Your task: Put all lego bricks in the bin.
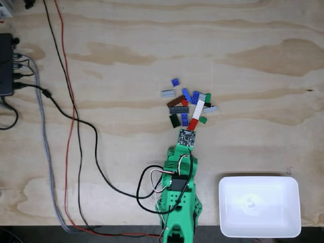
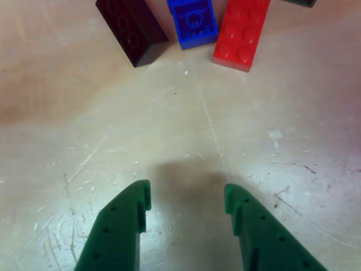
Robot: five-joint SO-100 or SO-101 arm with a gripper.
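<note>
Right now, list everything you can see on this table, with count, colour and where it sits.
lego bricks: about a dozen, blue, grey, brown, red, green, white and black, clustered mid-table in the fixed view; none in the bin.
Nearest bricks, other view: one dark brick, one blue brick, one red brick, along the top edge, ahead of the jaws.
bin: one, white, shallow tray, bottom right of the fixed view, apparently empty.
table: one, light plywood.
cables: several, black, red and grey, left side.
black box: one, left edge.
arm: one, green, bottom centre.
gripper: green jaws apart, holding nothing, just short of the bricks.
</note>
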